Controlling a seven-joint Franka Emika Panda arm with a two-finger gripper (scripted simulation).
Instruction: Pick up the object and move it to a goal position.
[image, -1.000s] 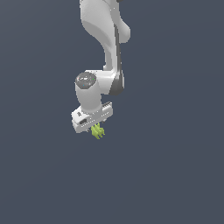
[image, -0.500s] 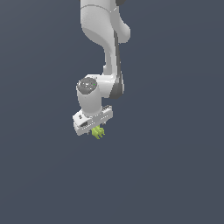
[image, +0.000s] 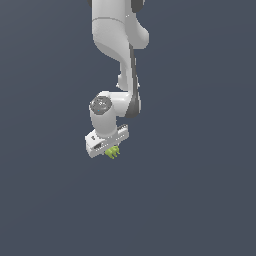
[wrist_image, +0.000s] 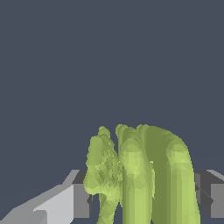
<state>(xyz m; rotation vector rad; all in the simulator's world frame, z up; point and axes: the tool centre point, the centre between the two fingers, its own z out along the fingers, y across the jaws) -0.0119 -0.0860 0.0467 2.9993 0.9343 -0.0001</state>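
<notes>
The gripper (image: 111, 151) has its jaws open around the object (wrist_image: 140, 175), which sits between them looking light, rigid and ridged enough to stay put.

the object (image: 113, 152) sits between the fingers (wrist_image: 72, 199) of the gripper (image: 111, 151), directly under the arm (image: 117, 45).

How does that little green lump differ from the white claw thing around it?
The green object is lime, lumpy and ridged; the gripper is white and blocky. The object is narrower than the gripper. The object rests below it, between its open fingers. Only the gripper is up in the air.
</notes>
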